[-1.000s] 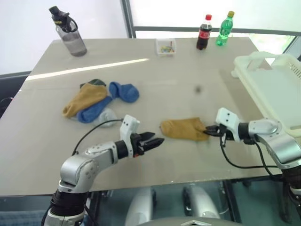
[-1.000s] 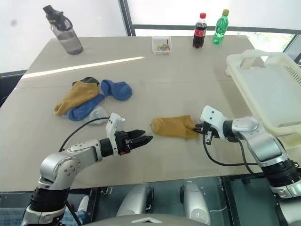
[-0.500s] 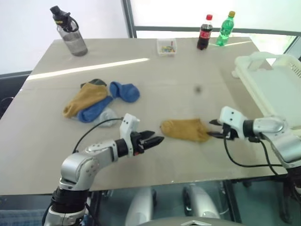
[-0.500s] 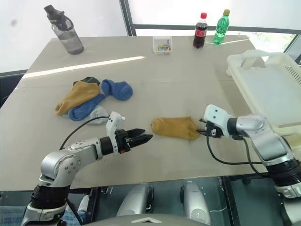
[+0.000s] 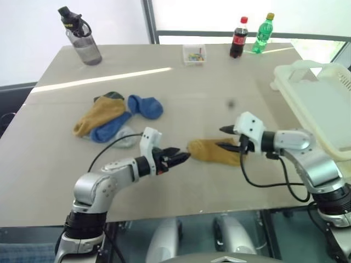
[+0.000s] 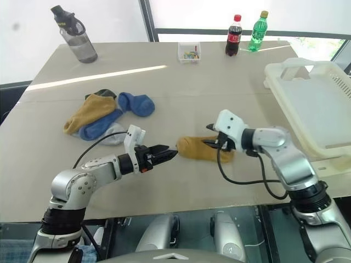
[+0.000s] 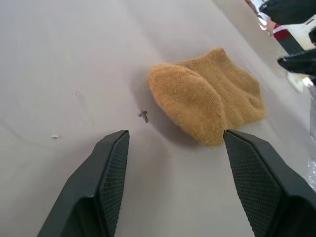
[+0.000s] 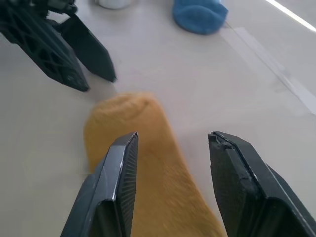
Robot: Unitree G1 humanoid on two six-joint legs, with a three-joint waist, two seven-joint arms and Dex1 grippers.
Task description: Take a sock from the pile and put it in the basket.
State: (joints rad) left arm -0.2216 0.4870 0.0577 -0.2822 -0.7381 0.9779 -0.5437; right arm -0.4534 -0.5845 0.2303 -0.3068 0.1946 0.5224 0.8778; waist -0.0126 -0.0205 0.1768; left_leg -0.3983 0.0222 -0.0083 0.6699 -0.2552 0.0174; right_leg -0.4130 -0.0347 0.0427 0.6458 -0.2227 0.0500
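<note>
The pile point(image 5: 112, 118) sits on the left of the counter point(image 5: 181, 87), and the left pincer point(image 5: 176, 159) waits with its fingers apart, tips just short of the toe of the sock point(image 5: 214, 150) lying flat alone near the middle. The right pincer point(image 5: 229, 138) hovers spread over the sock's other end, empty. It should probably drop straight down, pinch a good fold of knit, then carry it right to the basket point(image 5: 321, 104).

Looks like a lab or office test room: plain beige table point(image 5: 181, 87) against a window wall with a dark metal frame point(image 5: 147, 22), staged props along its far edge — water bottle point(image 5: 81, 38), cola point(image 5: 237, 37), green bottle point(image 5: 262, 33), small clear box point(image 5: 193, 54).
</note>
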